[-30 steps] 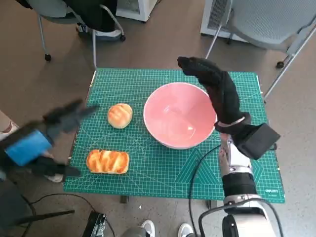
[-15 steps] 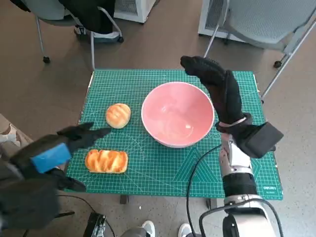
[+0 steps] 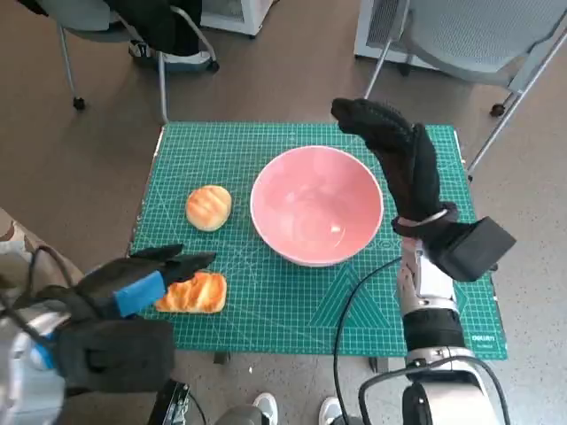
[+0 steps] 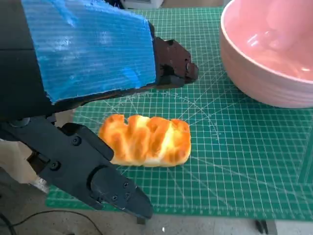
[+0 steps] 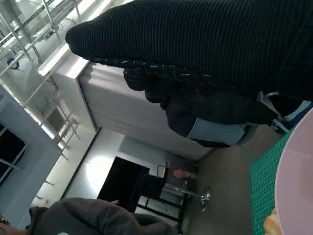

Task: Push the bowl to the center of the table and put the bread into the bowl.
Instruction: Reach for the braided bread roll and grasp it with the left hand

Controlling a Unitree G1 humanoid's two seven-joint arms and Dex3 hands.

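Two breads [image 3: 191,292] [image 3: 209,207] beside bowl [image 3: 316,204]

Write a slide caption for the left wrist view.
Blue-taped black left hand open above the golden ridged bread loaf on the green cutting mat, beside the pink bowl.

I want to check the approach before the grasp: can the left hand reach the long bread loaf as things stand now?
Probably yes. The left hand hovers just over the long bread loaf with its fingers spread on both sides, and nothing lies between them. The pink bowl and the round bun stand apart from it.
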